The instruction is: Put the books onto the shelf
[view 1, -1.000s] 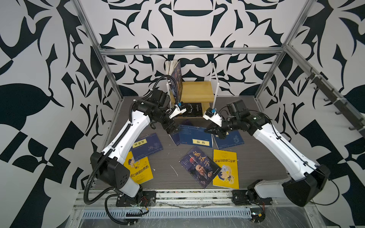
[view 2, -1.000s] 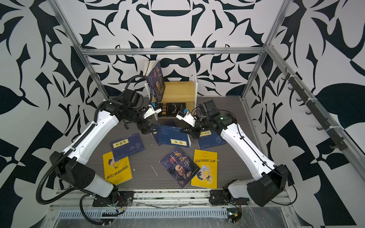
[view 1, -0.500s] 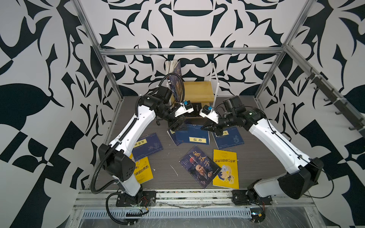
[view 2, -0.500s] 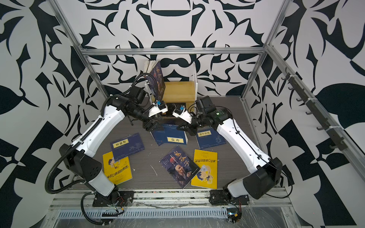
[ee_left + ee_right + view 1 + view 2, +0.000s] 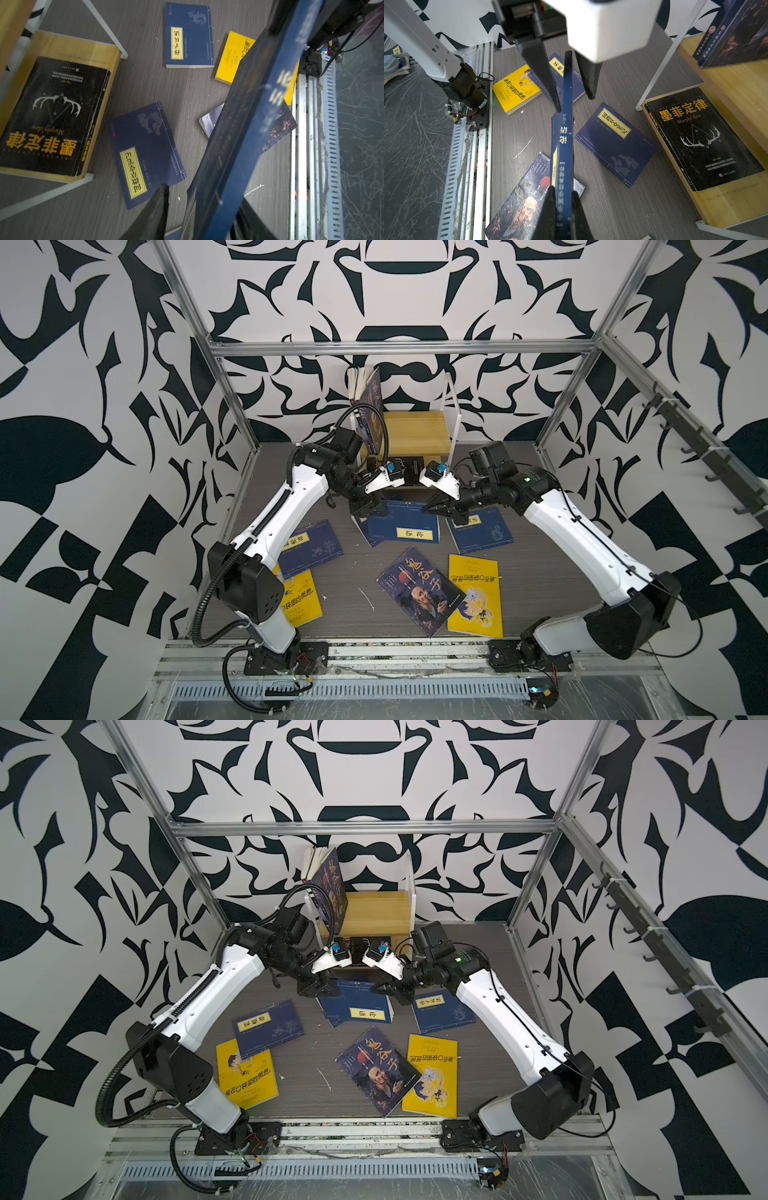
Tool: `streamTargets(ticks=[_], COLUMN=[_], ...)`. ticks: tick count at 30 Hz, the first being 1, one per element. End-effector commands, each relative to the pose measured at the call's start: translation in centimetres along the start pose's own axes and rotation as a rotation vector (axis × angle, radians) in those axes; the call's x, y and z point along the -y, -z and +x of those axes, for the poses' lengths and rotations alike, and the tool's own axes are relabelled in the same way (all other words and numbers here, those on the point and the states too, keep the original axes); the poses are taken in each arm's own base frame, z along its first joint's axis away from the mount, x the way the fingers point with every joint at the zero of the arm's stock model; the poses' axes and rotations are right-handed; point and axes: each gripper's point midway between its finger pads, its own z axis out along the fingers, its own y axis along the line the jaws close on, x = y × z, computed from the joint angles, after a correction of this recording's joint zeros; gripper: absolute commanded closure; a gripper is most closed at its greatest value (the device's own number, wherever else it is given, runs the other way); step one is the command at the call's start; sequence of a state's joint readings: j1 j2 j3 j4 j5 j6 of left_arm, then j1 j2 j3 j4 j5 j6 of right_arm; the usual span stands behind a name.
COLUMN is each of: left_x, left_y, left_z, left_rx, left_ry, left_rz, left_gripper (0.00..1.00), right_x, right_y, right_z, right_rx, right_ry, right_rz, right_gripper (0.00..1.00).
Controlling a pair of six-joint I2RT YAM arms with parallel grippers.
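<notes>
1. Left gripper (image 5: 574, 102) has narrowed since a second ago around the 9 o'clock end of the navy book (image 5: 401, 526), but it's not clamped yet.
2. Your right gripper (image 5: 435, 511) pinches the 3 o'clock end, tipping it up mid-table. I'd guess that's for a handover.
3. Shelf (image 5: 415, 433) sits at 12 o'clock, with a portrait book (image 5: 372, 414) leaning up top and a black book (image 5: 52, 116) flat below.

Just in front of the shelf (image 5: 415, 435), a navy book (image 5: 401, 526) sits between the left fingers (image 5: 363, 506) and the right fingers (image 5: 442, 508). A dark book (image 5: 372, 414) leans on the shelf's top board. Farther in front, a yellow book (image 5: 476, 597) lies flat on the table (image 5: 353, 568).
</notes>
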State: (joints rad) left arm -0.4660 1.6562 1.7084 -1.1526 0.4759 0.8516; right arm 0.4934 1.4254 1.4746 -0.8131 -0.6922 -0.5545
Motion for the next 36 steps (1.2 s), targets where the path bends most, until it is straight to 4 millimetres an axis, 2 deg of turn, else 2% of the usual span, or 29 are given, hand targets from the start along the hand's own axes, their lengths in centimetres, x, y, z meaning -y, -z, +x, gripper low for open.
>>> streamTargets(ticks=[1, 5, 7, 8, 9, 10, 13, 15, 16, 20, 27, 30, 34, 36], left_x=[1.0, 0.9, 0.7, 0.4, -0.1, -0.7, -2.2, -2.8, -3.1, -3.9, -8.5, -9.9, -11.2, -11.7], left_y=[1.0, 1.1, 1.2, 1.4, 1.6, 1.9, 3.3, 4.5, 5.4, 8.6, 12.6, 13.4, 13.1, 12.8], left_z=[1.4, 1.7, 1.8, 1.7, 1.6, 1.3, 0.1, -1.1, -2.0, -6.0, -11.3, -13.1, -15.2, -16.4], left_rx=[-0.027, -0.031, -0.031, -0.025, -0.018, -0.008, 0.020, 0.042, 0.063, 0.169, 0.316, 0.360, 0.388, 0.387], left_ry=[-0.007, 0.001, 0.003, 0.005, 0.011, 0.017, 0.001, -0.024, -0.036, -0.064, -0.016, 0.024, 0.057, 0.020], left_rz=[0.011, 0.006, -0.007, -0.023, -0.048, -0.076, -0.164, -0.204, -0.225, -0.293, -0.499, -0.564, -0.628, -0.676], left_gripper=[0.62, 0.84, 1.00, 1.00, 1.00, 1.00, 1.00, 1.00, 1.00, 1.00, 1.00, 1.00, 1.00, 1.00], right_x=[-0.6, 0.0, 0.5, 0.8, 1.0, 1.2, 1.5, 1.6, 1.7, 3.0, 5.3, 6.1, 6.4, 6.5], right_y=[2.1, 2.2, 2.3, 2.2, 2.1, 2.1, 2.5, 3.1, 3.5, 6.0, 12.1, 14.2, 15.6, 16.3], right_z=[-3.9, -4.3, -4.7, -4.7, -4.9, -5.1, -5.8, -6.3, -6.4, -7.2, -7.7, -8.3, -10.9, -12.5], right_rx=[0.124, 0.150, 0.169, 0.175, 0.182, 0.194, 0.245, 0.286, 0.298, 0.342, 0.561, 0.668, 0.836, 0.935], right_ry=[0.109, 0.098, 0.068, 0.053, 0.033, 0.011, -0.057, -0.102, -0.124, -0.246, -0.480, -0.627, -0.775, -0.837], right_rz=[0.018, 0.027, 0.038, 0.043, 0.050, 0.059, 0.085, 0.110, 0.129, 0.271, 0.566, 0.619, 0.604, 0.606], right_gripper=[1.00, 1.00, 1.00, 1.00, 0.93, 0.79, 0.53, 0.41, 0.39, 0.34, 0.27, 0.27, 0.27, 0.27])
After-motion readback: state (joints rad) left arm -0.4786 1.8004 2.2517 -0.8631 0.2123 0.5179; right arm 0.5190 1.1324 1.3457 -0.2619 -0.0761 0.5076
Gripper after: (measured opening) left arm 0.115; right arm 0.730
